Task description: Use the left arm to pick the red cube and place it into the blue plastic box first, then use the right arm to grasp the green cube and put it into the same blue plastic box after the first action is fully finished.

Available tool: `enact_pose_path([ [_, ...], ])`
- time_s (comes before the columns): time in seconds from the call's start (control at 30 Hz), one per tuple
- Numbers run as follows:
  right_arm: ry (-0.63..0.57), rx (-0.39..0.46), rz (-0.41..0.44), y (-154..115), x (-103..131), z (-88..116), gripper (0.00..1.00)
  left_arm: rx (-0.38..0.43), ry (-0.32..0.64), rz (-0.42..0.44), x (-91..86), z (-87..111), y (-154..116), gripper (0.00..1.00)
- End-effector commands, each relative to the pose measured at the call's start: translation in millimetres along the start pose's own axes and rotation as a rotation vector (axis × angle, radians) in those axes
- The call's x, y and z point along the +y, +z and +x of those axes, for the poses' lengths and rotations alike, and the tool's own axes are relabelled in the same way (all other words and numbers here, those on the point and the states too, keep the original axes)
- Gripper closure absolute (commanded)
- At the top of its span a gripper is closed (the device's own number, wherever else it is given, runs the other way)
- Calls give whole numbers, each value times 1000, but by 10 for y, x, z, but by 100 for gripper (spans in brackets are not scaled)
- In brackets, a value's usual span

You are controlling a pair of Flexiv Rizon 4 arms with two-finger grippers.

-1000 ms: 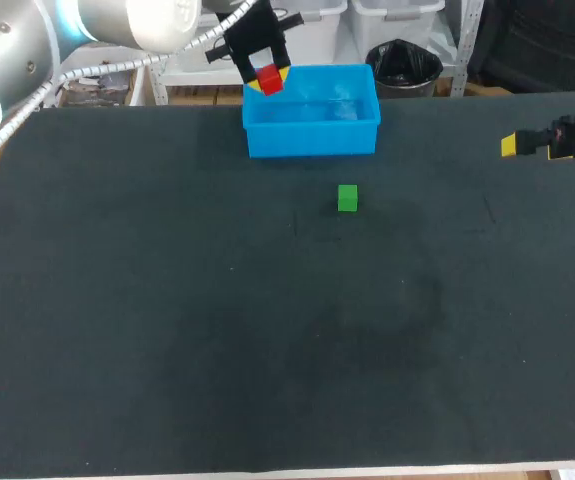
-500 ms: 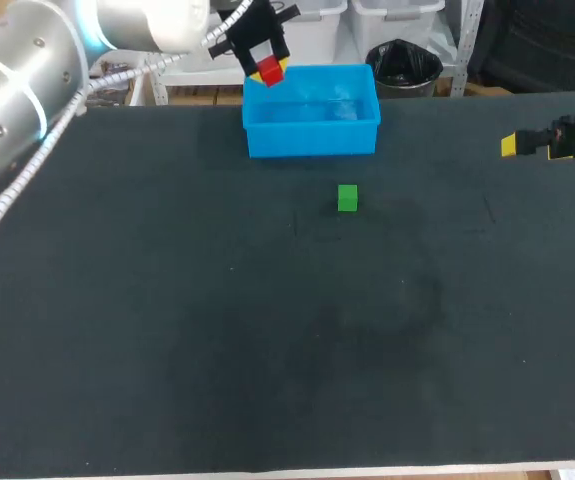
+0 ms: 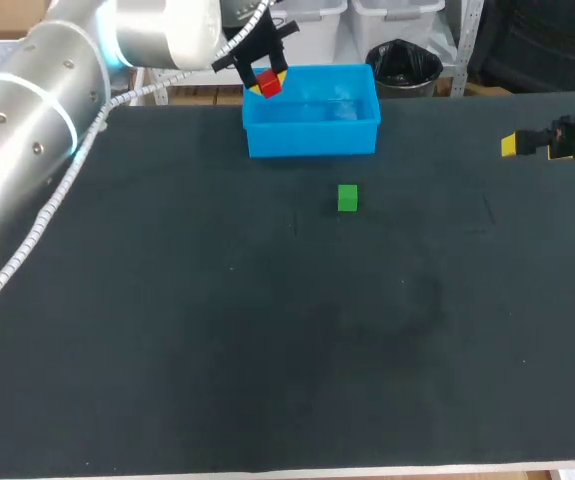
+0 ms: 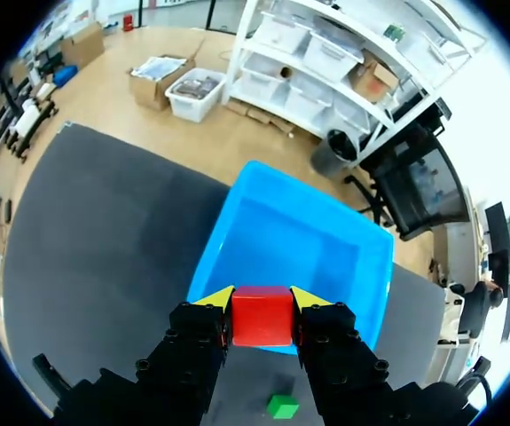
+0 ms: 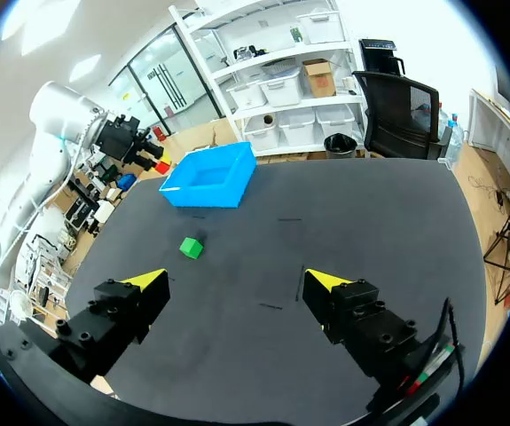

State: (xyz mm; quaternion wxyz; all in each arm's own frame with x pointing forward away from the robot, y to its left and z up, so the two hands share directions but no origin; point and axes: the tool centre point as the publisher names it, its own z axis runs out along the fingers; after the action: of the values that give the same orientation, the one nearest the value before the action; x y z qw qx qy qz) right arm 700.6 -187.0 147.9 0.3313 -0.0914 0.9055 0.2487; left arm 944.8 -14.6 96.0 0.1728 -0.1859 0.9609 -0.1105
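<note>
Left gripper [image 4: 262, 300] lower, red cube [image 4: 262, 318] still clamped

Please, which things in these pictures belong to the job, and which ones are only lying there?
Of the job:
small red cube, held by the left gripper
open blue plastic box
small green cube
right gripper, open

Only there:
the dark table top that bears them

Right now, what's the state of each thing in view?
left pincer: shut on red cube
red cube: gripped, held in the air, not yet released
blue plastic box: upright, open-topped, nothing inside
green cube: lying on the table, untouched
right pincer: open, empty
</note>
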Motion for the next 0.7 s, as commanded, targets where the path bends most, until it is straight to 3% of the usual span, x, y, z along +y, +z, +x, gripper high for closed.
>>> enact_pose_path([
  [0.03, 2, 1, 7, -7, 16, -3, 0, 71, -1, -21, -112, -134, 66, 100],
  [0.1, 2, 1, 7, -7, 16, -3, 0, 67, -2, -16, -118, -140, 54, 96],
  [0.13, 2, 1, 7, -7, 16, -3, 0, 63, -2, -14, -123, -149, 45, 62],
  [0.17, 2, 1, 7, -7, 16, -3, 0, 61, -2, -9, -125, -155, 39, 15],
  [0.23, 2, 1, 7, -7, 16, -3, 0, 51, -6, 1, -129, -176, 1, 8],
  [0.27, 2, 1, 7, -7, 16, -3, 0, 46, -8, 5, -129, -183, -18, 0],
  [0.7, 2, 1, 7, -7, 16, -3, 0, -11, 14, 85, -62, -154, -414, 0],
])
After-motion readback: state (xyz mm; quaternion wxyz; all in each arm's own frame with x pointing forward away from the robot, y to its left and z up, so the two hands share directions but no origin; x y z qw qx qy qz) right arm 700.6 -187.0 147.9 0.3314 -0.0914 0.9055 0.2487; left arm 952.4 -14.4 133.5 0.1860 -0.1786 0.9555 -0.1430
